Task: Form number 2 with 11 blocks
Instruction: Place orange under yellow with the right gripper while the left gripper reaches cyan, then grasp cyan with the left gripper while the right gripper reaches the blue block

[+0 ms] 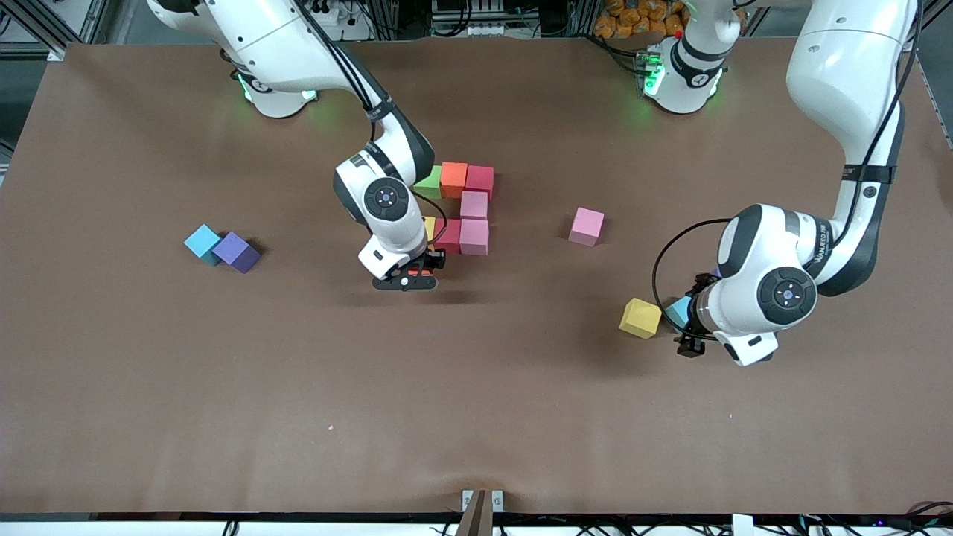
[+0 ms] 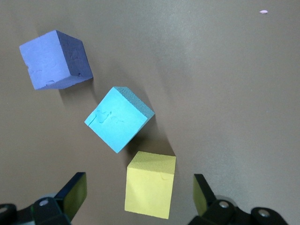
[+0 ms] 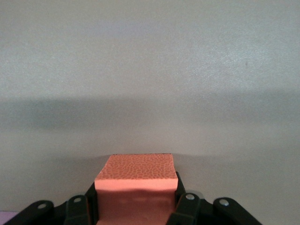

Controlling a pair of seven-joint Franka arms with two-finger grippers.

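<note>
Part of the number 2 lies mid-table: green (image 1: 429, 183), orange (image 1: 453, 179) and red (image 1: 479, 180) cubes in a row, two pink ones (image 1: 473, 204) (image 1: 474, 237) nearer the camera, then red (image 1: 449, 235) and a half-hidden yellow (image 1: 429, 226). My right gripper (image 1: 406, 280) (image 3: 136, 199) is shut on an orange block (image 3: 137, 172), low over the table beside that yellow cube. My left gripper (image 1: 691, 331) (image 2: 139, 192) hangs open over a loose yellow block (image 1: 640, 318) (image 2: 151, 190), one finger on each side, not touching it.
A light blue block (image 2: 119, 118) and a purple one (image 2: 55, 60) lie beside the yellow block, mostly hidden under the left arm in the front view. A loose pink block (image 1: 587, 225) lies mid-table. Light blue (image 1: 202, 241) and purple (image 1: 237, 251) blocks touch toward the right arm's end.
</note>
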